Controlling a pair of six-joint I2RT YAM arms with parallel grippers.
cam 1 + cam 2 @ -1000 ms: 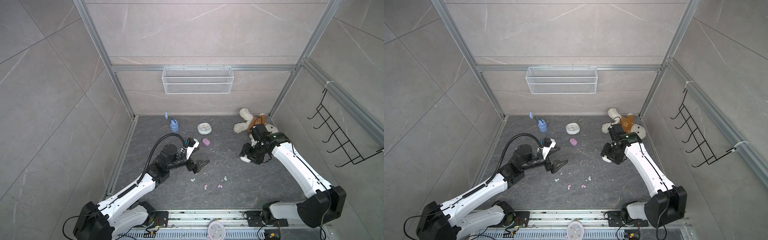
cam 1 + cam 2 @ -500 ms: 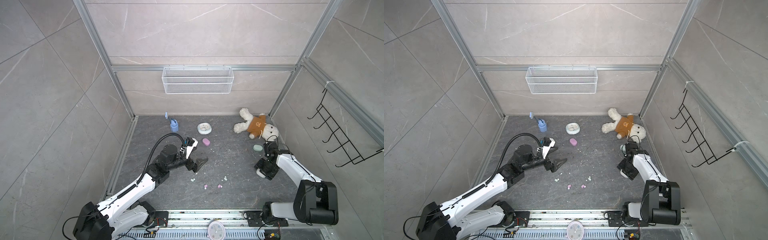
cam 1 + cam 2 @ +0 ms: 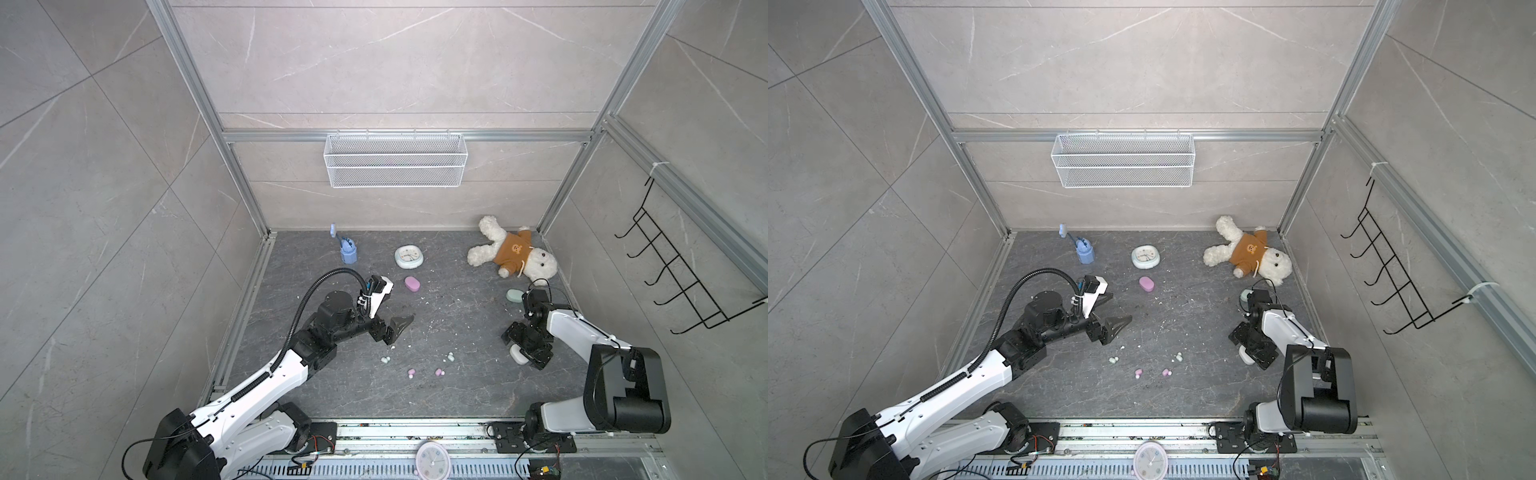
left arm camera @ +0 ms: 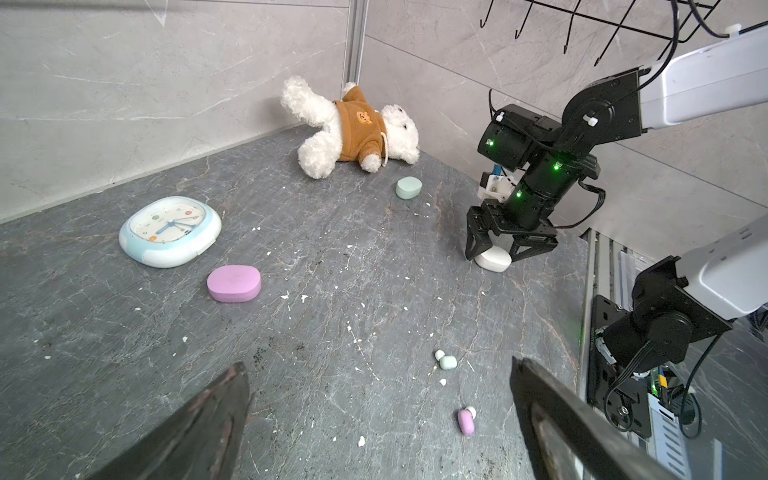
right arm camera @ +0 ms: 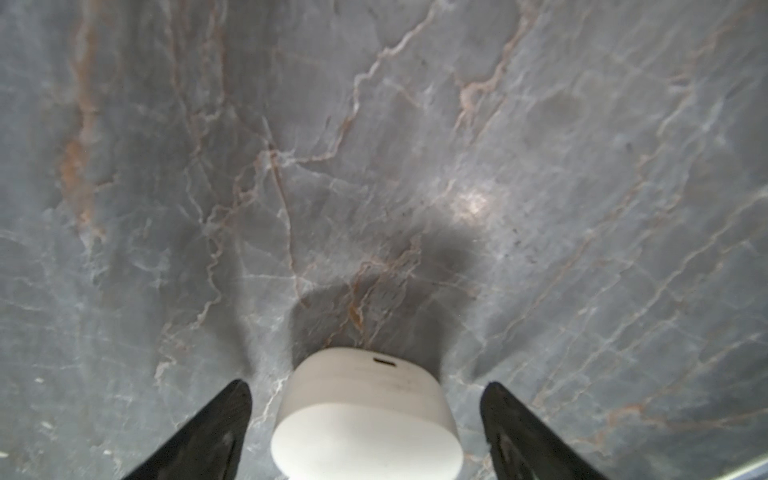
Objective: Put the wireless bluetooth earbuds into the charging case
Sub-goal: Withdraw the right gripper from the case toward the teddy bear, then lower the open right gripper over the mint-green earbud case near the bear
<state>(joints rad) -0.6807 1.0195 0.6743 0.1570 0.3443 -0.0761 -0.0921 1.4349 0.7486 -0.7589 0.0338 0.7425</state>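
Several tiny earbuds lie at the front middle of the dark floor: a mint one [image 3: 385,360], a mint one [image 3: 450,356] and two pink ones [image 3: 411,373] [image 3: 439,372]. In the left wrist view a mint earbud [image 4: 446,361] and a pink earbud [image 4: 466,420] show. A white charging case [image 3: 516,356] [image 5: 365,415] lies shut on the floor between the fingers of my right gripper [image 3: 521,351] [image 5: 365,386], which is open with a gap on each side. A pink case [image 3: 412,283] and a mint case [image 3: 513,296] lie shut. My left gripper [image 3: 399,330] [image 4: 378,365] hangs open and empty left of the earbuds.
A teddy bear [image 3: 509,251] lies in the back right corner, a pale blue clock [image 3: 409,256] and a small blue watering can [image 3: 348,251] near the back wall. White crumbs dot the floor. A wire basket [image 3: 395,166] and a black hook rack [image 3: 681,282] hang on the walls.
My right arm drew back from beside the teddy bear to the right front carrying the white case, then its jaws opened and left the case on the floor. The left arm stayed put.
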